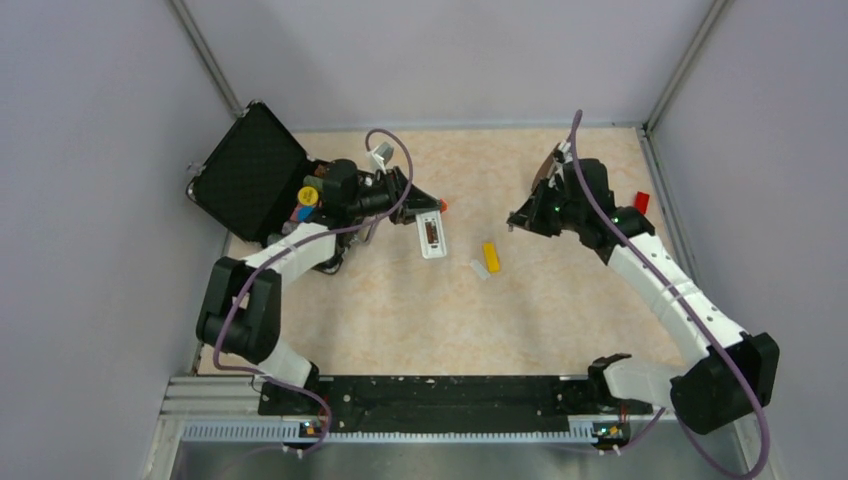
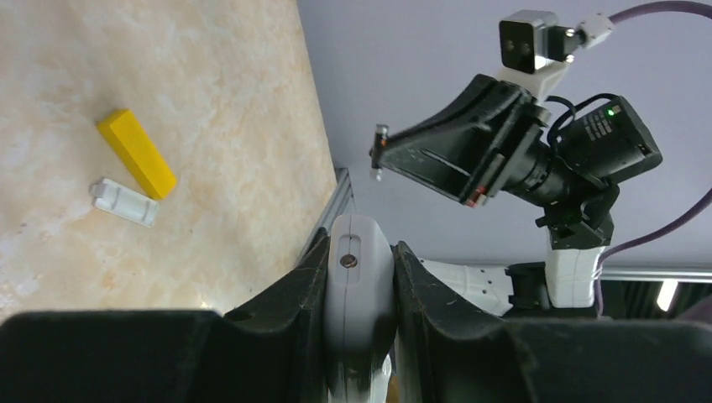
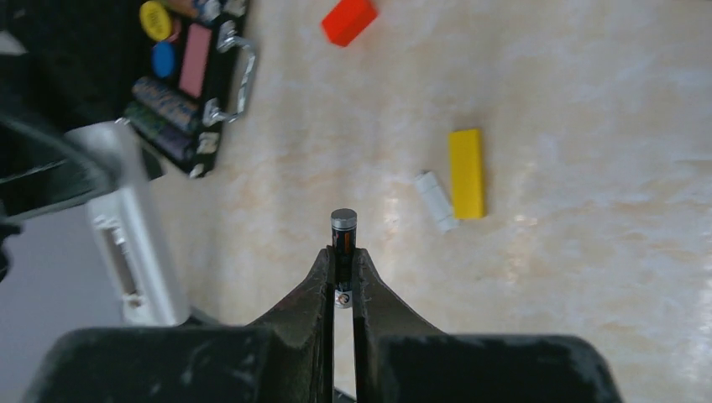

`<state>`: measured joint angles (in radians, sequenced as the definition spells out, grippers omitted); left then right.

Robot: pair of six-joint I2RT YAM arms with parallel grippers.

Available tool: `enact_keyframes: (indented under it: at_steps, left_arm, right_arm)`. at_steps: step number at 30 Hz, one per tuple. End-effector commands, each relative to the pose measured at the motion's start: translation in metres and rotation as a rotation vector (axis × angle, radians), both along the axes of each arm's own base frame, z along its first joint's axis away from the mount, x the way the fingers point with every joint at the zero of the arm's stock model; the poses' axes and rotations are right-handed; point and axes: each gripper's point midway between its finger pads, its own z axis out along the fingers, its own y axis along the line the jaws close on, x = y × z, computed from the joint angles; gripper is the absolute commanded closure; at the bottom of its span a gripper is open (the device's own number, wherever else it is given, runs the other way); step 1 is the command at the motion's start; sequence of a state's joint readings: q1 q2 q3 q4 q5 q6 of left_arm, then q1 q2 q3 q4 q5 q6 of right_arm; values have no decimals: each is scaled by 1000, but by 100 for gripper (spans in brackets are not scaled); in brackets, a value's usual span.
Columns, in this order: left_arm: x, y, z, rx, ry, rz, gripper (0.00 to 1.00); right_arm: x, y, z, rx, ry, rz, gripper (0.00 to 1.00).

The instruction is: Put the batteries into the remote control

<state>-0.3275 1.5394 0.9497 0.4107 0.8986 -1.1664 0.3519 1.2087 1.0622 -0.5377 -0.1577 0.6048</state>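
The white remote control (image 1: 431, 236) hangs above the table with its dark back recess facing up. My left gripper (image 1: 412, 203) is shut on its end, and in the left wrist view the remote control (image 2: 359, 277) sits clamped between the two black fingers of my left gripper (image 2: 359, 252). My right gripper (image 3: 342, 259) is shut on one slim dark battery (image 3: 342, 233), whose silvery end sticks out past the fingertips. In the top view my right gripper (image 1: 516, 220) hovers to the right of the remote, apart from it. The remote control (image 3: 138, 243) shows at the left of the right wrist view.
A yellow block (image 1: 490, 257) and a small loose white piece (image 1: 479, 269) lie on the table between the arms. One red block (image 1: 642, 202) lies at the right wall, another (image 1: 443, 204) by the remote. An open black case (image 1: 250, 170) stands at the back left.
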Motion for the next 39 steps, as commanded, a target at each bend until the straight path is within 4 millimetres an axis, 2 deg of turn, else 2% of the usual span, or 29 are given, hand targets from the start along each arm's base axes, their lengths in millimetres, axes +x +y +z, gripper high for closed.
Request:
enact_keyframes:
  at_steps: [1, 7, 12, 17, 25, 34, 39]
  left_arm:
    - [-17, -20, 26, -104, -53, -143, 100]
    - [-31, -53, 10, -160, 27, -249, 100]
    - [-31, -80, -14, -153, 64, -280, 100]
    - [-27, -102, -31, -151, 79, -282, 100]
    - [-34, -118, -54, -151, 121, -275, 100]
    - [-44, -121, -72, -100, 191, -314, 100]
    - [-47, -121, -72, -93, 193, -340, 100]
  right_arm:
    - [-42, 45, 42, 190, 61, 174, 95]
    - [-62, 61, 69, 309, 134, 229, 95]
    - [-73, 67, 69, 341, 237, 234, 94]
    - [-87, 69, 53, 368, 376, 215, 94]
    - [-106, 68, 23, 400, 557, 143, 94]
    - [-109, 73, 7, 373, 613, 137, 93]
    - [-109, 77, -3, 345, 633, 143, 93]
